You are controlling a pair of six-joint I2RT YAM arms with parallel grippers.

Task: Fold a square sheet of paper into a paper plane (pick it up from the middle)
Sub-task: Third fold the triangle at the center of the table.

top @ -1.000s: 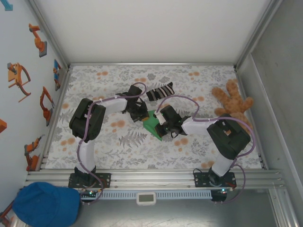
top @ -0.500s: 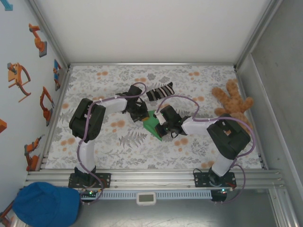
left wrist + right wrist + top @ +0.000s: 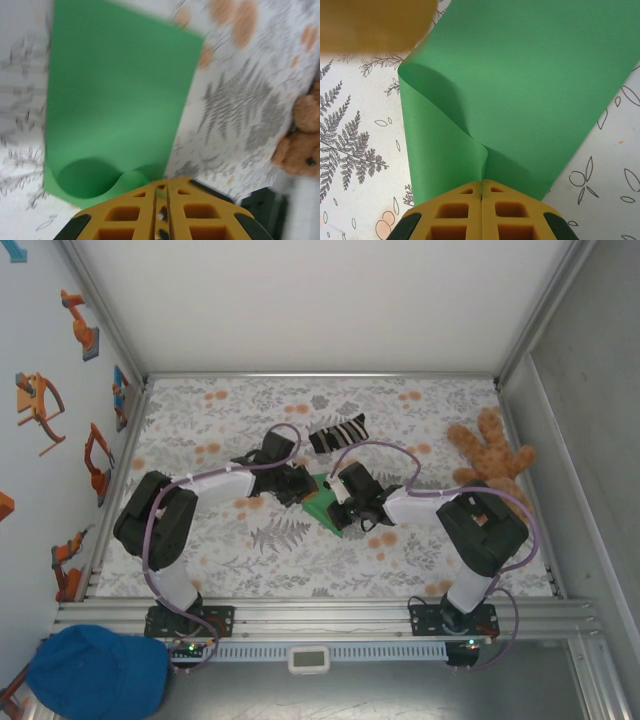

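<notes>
Green square sheet of paper [image 3: 530, 85], half hidden overhead; left gripper [image 3: 161, 189] raised just off it, right gripper [image 3: 481, 185] clamped on it

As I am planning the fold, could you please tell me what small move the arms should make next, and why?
Probably lower the left hand back onto the sheet to press the fold. Only the right hand is shut on the green sheet, which curls beside that grip and shows no pressed crease.

We see a white fern-printed tablecloth [image 3: 200, 420], a plain white back wall [image 3: 320, 300], silver aluminium frame rails [image 3: 320, 612], and a pale sticker-dotted left wall [image 3: 30, 455].
</notes>
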